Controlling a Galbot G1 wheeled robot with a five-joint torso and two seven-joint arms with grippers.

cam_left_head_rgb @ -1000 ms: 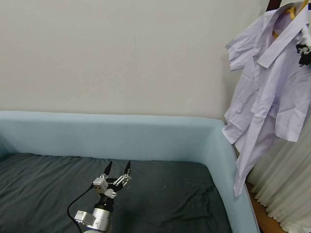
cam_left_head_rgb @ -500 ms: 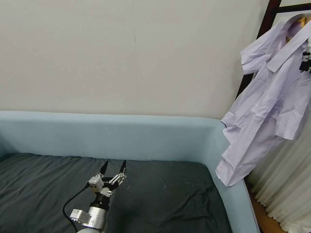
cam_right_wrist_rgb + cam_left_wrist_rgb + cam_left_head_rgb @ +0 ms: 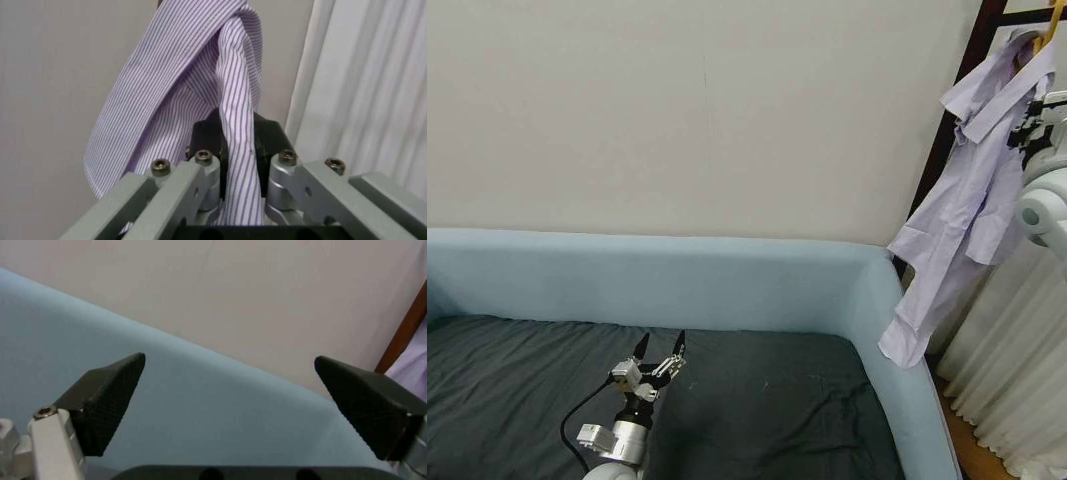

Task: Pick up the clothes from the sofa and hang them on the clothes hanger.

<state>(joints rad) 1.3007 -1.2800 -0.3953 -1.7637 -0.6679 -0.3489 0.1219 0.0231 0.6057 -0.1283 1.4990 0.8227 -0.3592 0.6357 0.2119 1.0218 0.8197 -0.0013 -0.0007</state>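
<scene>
The shirt (image 3: pixel 193 75) hangs clamped inside the right gripper (image 3: pixel 235 145).

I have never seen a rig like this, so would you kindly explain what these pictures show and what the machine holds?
This is a wheeled robot with two arms, each ending in a gripper. The wide picture comes from a head camera; the other two come from cameras on the wrists. The left gripper hovers open over the sofa, holding nothing. The right gripper, raised high beside a dark rack, is shut on a striped shirt; its wrist picture shows the cloth pinched between the fingers.
</scene>
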